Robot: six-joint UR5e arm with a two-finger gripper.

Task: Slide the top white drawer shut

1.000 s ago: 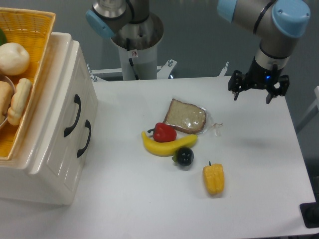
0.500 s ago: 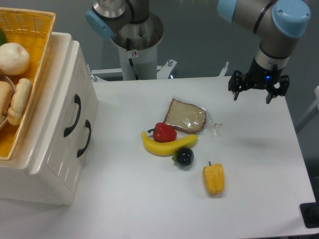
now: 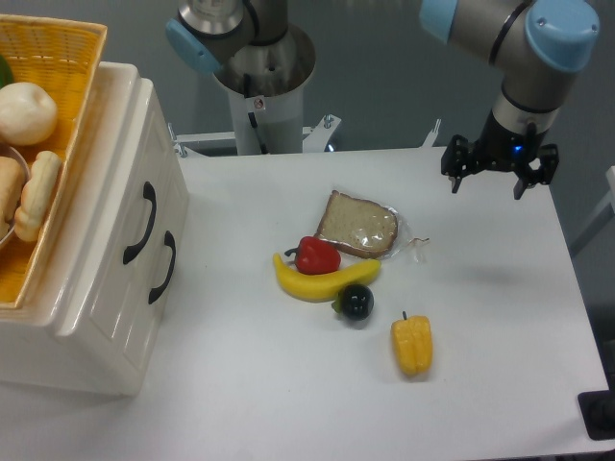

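The top white drawer [image 3: 123, 192] is the upper panel of the cream cabinet [image 3: 106, 327] at the left, with a curved black handle [image 3: 140, 223]. Its front lies about level with the lower drawer front [image 3: 144, 307], which has a matching handle [image 3: 163, 267]. My gripper [image 3: 486, 188] hangs over the far right of the table, well away from the cabinet. Its fingers are spread open with nothing between them.
A yellow wicker basket [image 3: 72, 58] with food sits on top of the cabinet. On the table [image 3: 500, 317] lie a bread slice [image 3: 357, 225], a red pepper [image 3: 316, 255], a banana [image 3: 322, 281], a dark round fruit [image 3: 356, 302] and a yellow pepper [image 3: 412, 346]. The robot base [image 3: 259, 77] stands behind.
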